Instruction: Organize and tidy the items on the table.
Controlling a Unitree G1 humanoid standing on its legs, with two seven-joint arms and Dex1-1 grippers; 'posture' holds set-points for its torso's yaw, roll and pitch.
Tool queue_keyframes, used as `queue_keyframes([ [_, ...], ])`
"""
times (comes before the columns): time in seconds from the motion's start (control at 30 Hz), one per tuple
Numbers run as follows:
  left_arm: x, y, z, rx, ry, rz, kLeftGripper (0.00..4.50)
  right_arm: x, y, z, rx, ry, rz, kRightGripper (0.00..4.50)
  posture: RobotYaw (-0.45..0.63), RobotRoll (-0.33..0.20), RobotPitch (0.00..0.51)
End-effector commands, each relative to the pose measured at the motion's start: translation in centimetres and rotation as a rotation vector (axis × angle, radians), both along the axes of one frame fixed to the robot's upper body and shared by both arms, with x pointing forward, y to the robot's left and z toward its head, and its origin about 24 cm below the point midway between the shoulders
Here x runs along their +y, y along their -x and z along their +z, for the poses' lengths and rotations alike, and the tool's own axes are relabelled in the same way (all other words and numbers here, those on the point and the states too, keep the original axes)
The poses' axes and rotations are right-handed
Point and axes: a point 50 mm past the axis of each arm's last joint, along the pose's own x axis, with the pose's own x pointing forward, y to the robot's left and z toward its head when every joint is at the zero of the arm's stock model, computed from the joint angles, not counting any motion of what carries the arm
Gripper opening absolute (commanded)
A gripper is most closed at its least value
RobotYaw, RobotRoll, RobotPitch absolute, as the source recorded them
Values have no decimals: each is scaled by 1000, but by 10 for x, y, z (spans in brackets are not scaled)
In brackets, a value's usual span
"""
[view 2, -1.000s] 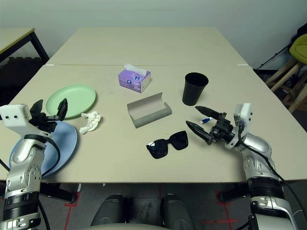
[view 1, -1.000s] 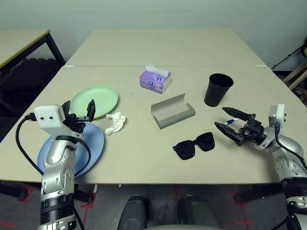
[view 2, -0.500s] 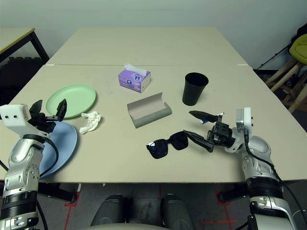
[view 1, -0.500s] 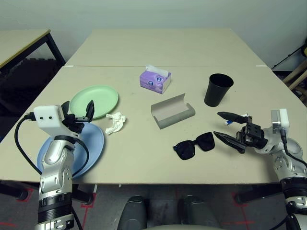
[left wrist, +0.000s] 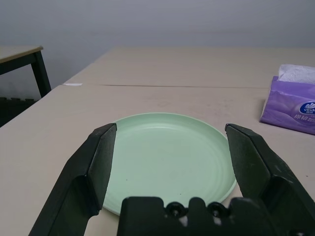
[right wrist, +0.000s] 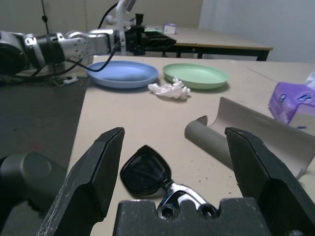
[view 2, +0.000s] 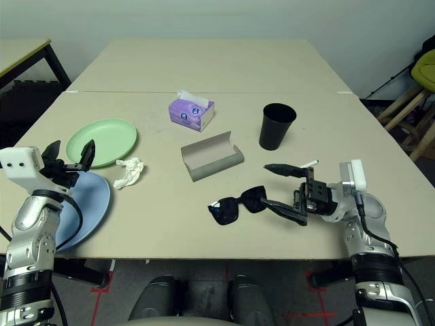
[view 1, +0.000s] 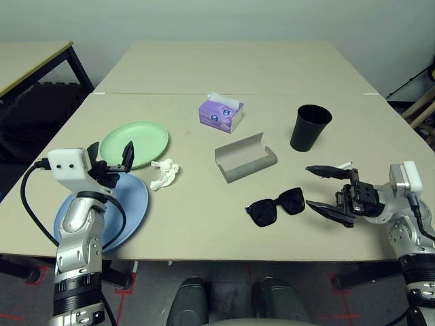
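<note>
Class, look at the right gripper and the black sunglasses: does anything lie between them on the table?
Nothing visible does. The right gripper is open and points straight at the black sunglasses, with only bare table between. The grey glasses case lies beyond the sunglasses, off that line, and the black cup stands farther back.

Table [view 1: 204, 224]: plain beige. Plates: one pale green [view 1: 134, 143], one light blue [view 1: 129, 204]. Crumpled tissue [view 1: 164, 172]: white. Tissue box [view 1: 220, 114]: purple, white-and-blue oval mark. Glasses case [view 1: 245, 157]: grey. Sunglasses [view 1: 274, 206] and cup [view 1: 310, 127]: black. Pen [view 1: 342, 165]: white.
</note>
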Motion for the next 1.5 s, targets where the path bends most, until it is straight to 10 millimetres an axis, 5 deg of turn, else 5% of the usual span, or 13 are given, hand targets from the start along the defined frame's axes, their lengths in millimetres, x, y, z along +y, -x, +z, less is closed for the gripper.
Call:
queue_keyframes([
  [0.03,-1,0,3,4,-12,-16,4488,-1,2,3,11,9,25,4492,101,0,20],
  [0.97,-16,8,25,26,-32,-67,4488,9,-4,2,-11,-46,45,4492,130,0,32],
  [1.5,20,30,70,364,-103,-365,4488,1,-10,5,-19,-23,11,4492,152,0,43],
])
